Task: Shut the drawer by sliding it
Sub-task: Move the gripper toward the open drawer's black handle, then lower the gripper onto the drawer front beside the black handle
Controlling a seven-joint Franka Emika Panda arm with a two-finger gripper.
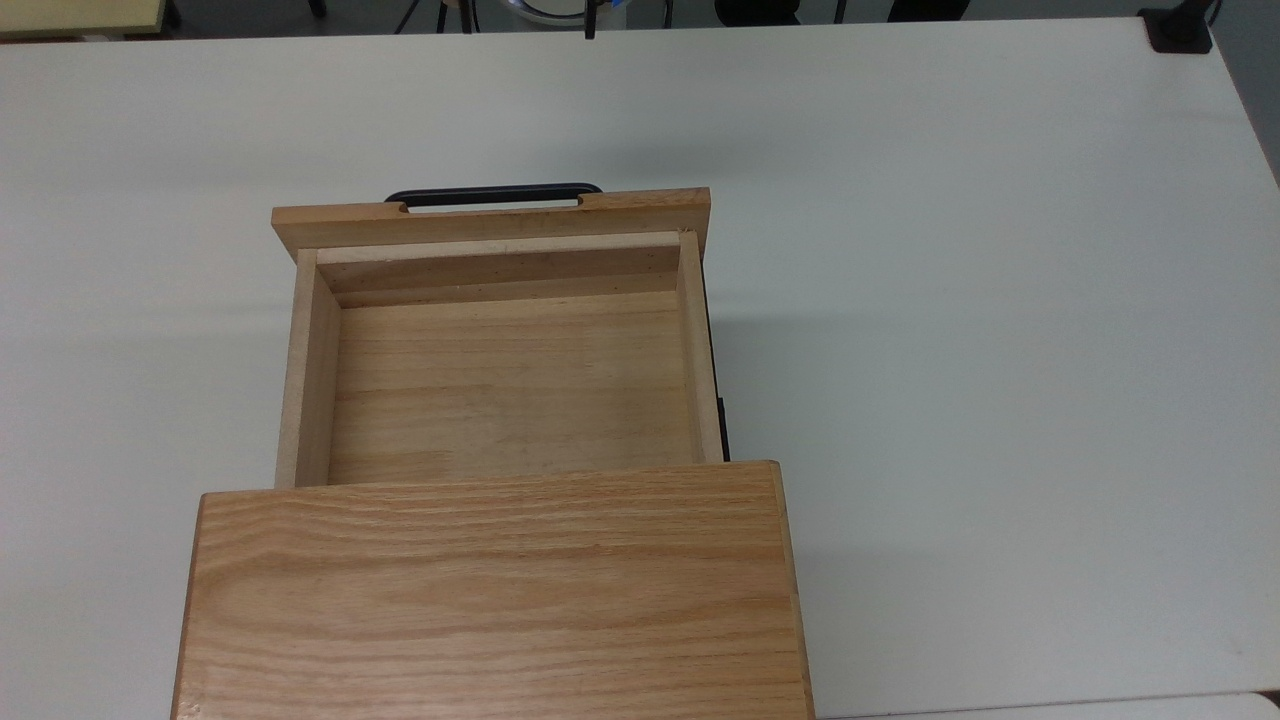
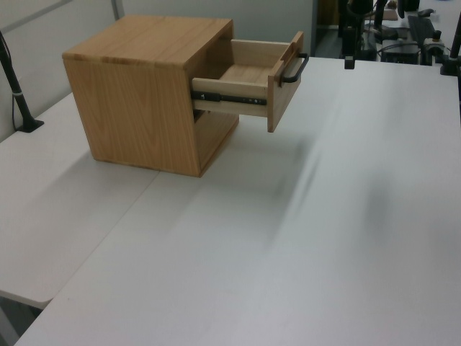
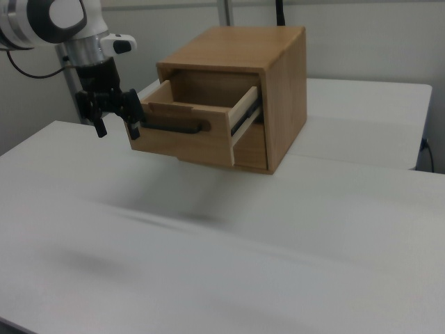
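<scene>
Black, two-fingered and hanging from a white and silver robot arm (image 3: pixel 52 21), the claw (image 3: pixel 117 122) sits at the upper left of the right view, its fingers spread apart and holding nothing. It hovers above the white counter (image 3: pixel 208 250), just beside the left end of the thin black bar handle (image 3: pixel 174 127); whether it touches the handle is unclear. Further right, the light oak wooden drawer (image 3: pixel 191 129) with paler side walls stands pulled far out of the larger oak cabinet body (image 3: pixel 274 90), its dark slide rail showing along one side. In the top view the drawer (image 1: pixel 500 380) fills the middle of the frame, empty, with the cabinet's grained top (image 1: pixel 490 600) below it.
</scene>
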